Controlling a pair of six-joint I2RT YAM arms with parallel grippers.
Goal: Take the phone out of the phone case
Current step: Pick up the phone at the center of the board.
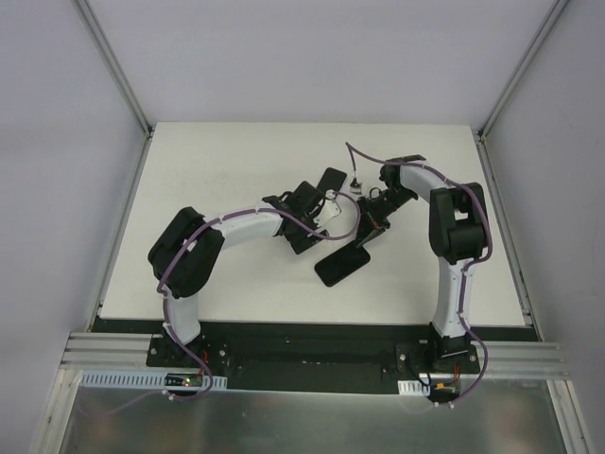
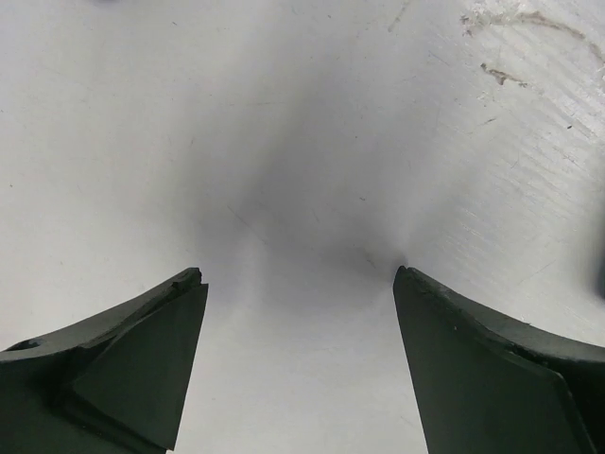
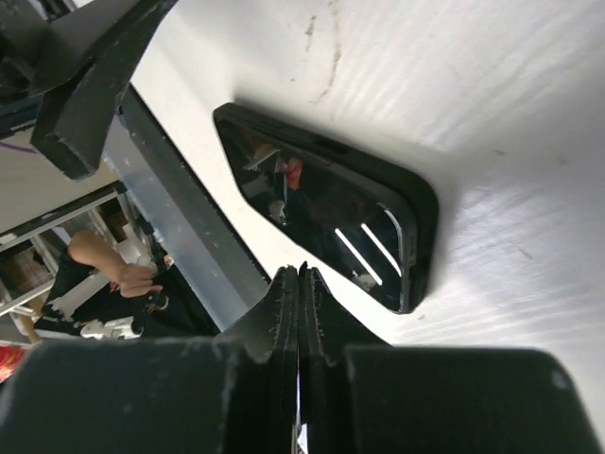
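Observation:
The black phone lies flat on the white table, screen up, inside its black case. In the right wrist view the phone reflects ceiling lights and the case rim wraps its edge. My right gripper hovers just over the phone's far end. Its fingers are pressed together with nothing between them. My left gripper is behind and left of the phone, apart from it. It is open and empty, over bare table.
The white table has walls on three sides. A black and metal rail runs along its near edge and also shows in the right wrist view. The two wrists are close together at mid-table. Scuff marks mark the surface.

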